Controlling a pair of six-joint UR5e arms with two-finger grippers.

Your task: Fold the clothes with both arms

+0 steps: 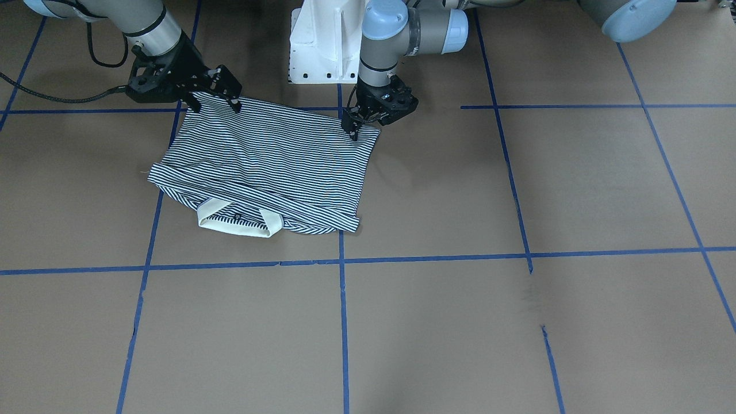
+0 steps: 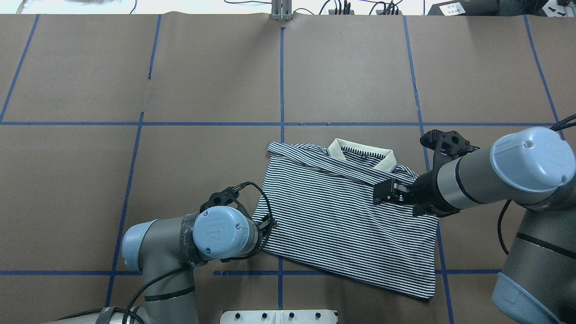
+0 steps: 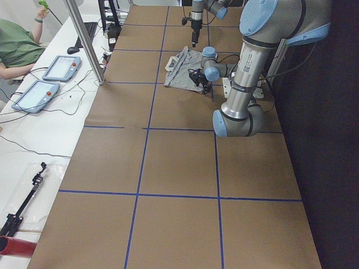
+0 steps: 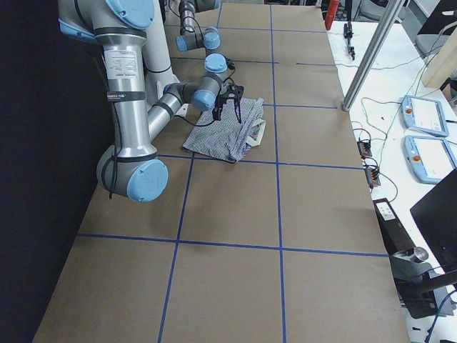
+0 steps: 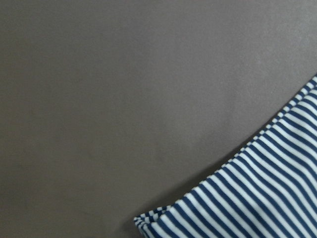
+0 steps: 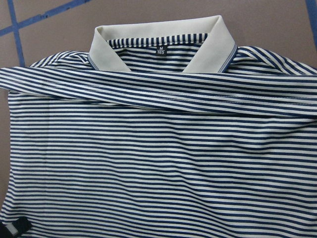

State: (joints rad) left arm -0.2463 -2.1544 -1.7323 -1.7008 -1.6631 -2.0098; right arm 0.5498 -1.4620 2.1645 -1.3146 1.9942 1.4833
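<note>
While R gripper (image 1: 215,106) sits wide open over shirt (image 1: 264,164), L gripper (image 1: 353,132) is starting to close at its corner

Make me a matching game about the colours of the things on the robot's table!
Things:
1. shirt collar
2. tape lines
3. robot base
4. table cover

Colours:
A. brown
B. white
C. cream
D. blue

Pairs: 1-C, 2-D, 3-B, 4-A
</note>
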